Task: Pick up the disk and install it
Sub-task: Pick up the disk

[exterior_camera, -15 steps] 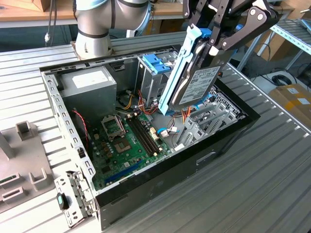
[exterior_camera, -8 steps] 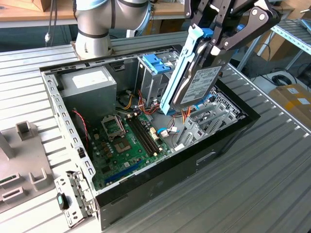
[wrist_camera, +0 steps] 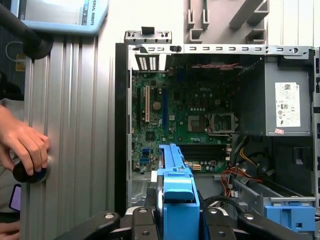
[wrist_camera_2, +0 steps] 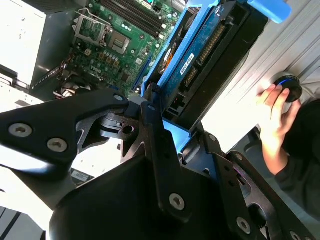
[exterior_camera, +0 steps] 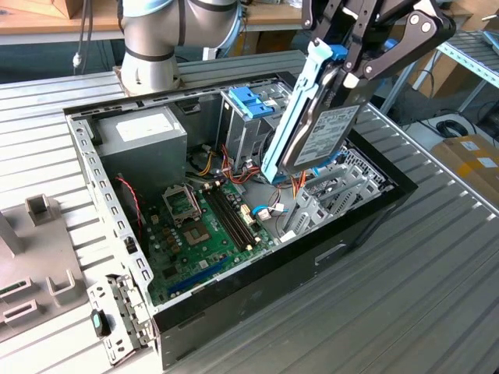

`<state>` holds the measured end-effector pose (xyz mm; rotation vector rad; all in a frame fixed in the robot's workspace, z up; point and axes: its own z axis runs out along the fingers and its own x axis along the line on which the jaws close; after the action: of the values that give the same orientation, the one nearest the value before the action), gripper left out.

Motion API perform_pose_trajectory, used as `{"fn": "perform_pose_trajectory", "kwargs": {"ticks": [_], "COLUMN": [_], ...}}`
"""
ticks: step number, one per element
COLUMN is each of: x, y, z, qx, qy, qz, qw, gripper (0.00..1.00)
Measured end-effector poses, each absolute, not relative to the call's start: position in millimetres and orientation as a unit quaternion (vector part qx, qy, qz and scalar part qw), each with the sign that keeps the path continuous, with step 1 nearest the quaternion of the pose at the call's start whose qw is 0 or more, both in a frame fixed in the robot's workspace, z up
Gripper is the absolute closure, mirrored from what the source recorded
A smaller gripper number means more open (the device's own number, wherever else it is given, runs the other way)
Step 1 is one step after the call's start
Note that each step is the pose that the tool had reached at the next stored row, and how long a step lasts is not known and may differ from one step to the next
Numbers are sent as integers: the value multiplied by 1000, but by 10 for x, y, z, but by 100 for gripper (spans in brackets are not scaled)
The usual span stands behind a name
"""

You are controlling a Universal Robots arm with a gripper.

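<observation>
In the open computer case, the grey power box and the green board lie lower than the gripper and off to one side. The gripper is clamped on the top end of the disk, which hangs tilted, edge-down, just beneath it over the case's drive bays, seemingly held lengthwise so it can slide in.

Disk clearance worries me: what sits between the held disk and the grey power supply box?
In the exterior view, the metal cage with its blue handle stands between the disk and the power supply box.
</observation>
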<state>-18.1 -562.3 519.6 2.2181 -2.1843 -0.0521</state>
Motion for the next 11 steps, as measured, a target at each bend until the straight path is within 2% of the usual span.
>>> {"fn": "perform_pose_trajectory", "kwargs": {"ticks": [11], "x": [-43], "y": [-5623], "z": [5191], "qx": [712], "qy": [-701], "qz": [-17], "qw": [14], "gripper": [63]}}
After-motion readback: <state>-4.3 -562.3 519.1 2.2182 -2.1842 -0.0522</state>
